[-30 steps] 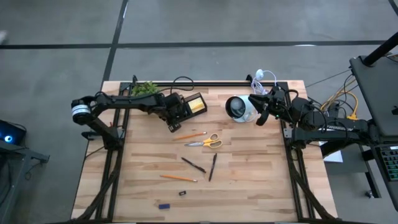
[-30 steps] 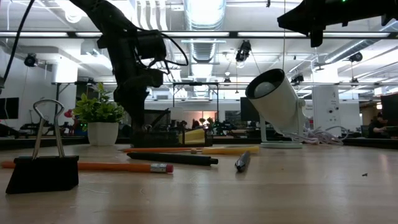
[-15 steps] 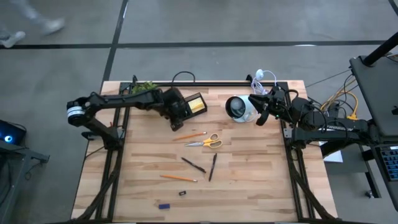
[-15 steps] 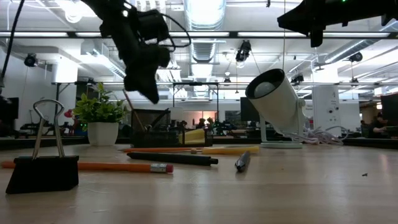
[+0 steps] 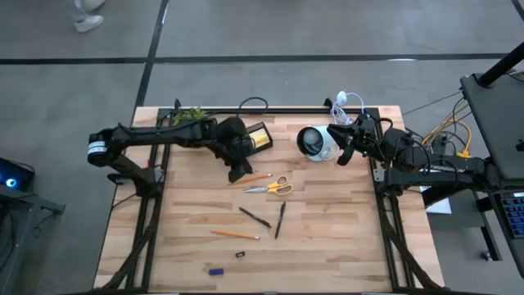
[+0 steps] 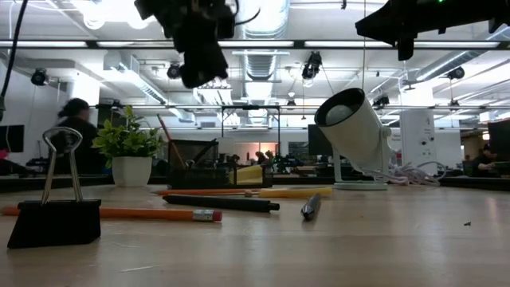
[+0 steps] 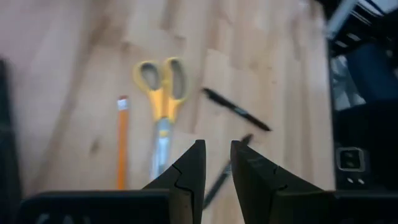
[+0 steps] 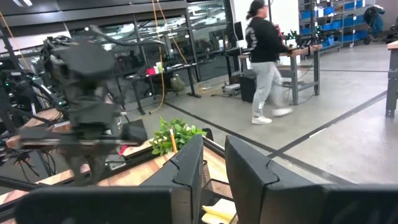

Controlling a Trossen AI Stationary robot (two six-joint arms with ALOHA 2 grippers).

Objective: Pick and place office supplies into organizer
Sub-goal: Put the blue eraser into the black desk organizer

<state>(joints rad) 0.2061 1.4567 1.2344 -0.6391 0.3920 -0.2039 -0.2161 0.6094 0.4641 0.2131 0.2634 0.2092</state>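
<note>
two arms shared the counter (image 5: 344,238), but only the left gripper (image 5: 239,172) was at work, hanging near the organizer (image 5: 250,138) at the counter's far side and above the loose items, fingers nearly closed on nothing, probably lining up a fresh pick. just beneath it lay an orange pencil (image 7: 122,142) beside the scissors (image 7: 160,106), with dark pens (image 5: 255,217) farther out, all outside the organizer. the right gripper (image 5: 342,156) waited by the white lamp (image 5: 313,141), holding nothing, fingers slightly apart.
</note>
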